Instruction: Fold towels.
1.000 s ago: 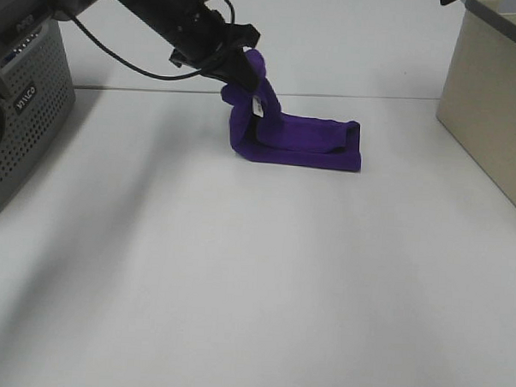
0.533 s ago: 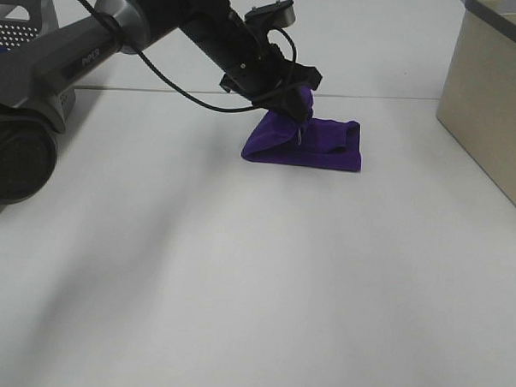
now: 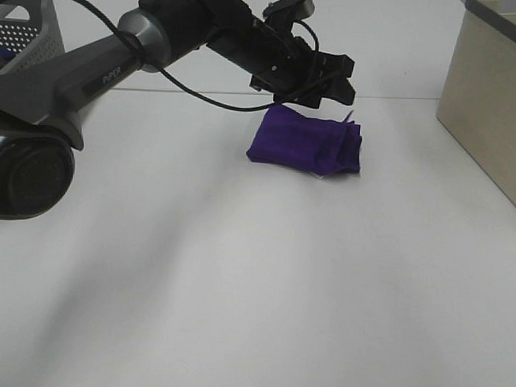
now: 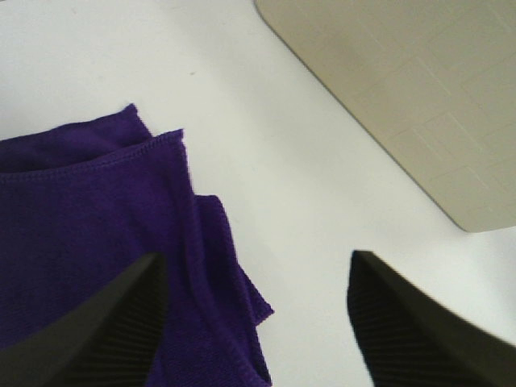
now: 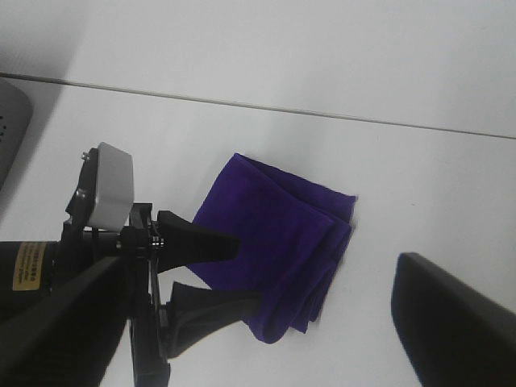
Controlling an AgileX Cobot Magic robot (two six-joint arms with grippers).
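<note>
- The white table (image 3: 236,295) carries everything. A beige box (image 3: 493,101) stands at its 3 o'clock edge, well apart from the cloth.
- The left arm (image 3: 119,42) reaches in from 10 o'clock and crosses past the middle of the high view.
- The towel (image 3: 305,144) lies flat on the table as a compact purple bundle, toward 12 o'clock from the table's centre. Its long axis runs 9 to 3 o'clock in the high view.
- The left gripper (image 3: 338,80) hovers well above the bundle's far edge, near its 3 o'clock end. Its jaws are spread wide and hold nothing.
- The towel lies below and toward 6 o'clock from those jaws.
- The right gripper (image 5: 262,322) is out of the high view. Its own camera shows wide, empty jaws, with the towel well apart ahead of it.
- The layered corners (image 4: 189,201) at the 3 o'clock end are staggered, not flush. They sit under one left finger (image 4: 113,322), with bare table in the gap.
- Judgement: the left arm is much the nearer. Any tidying pinch would drop straight down onto that staggered end, across the short axis.
</note>
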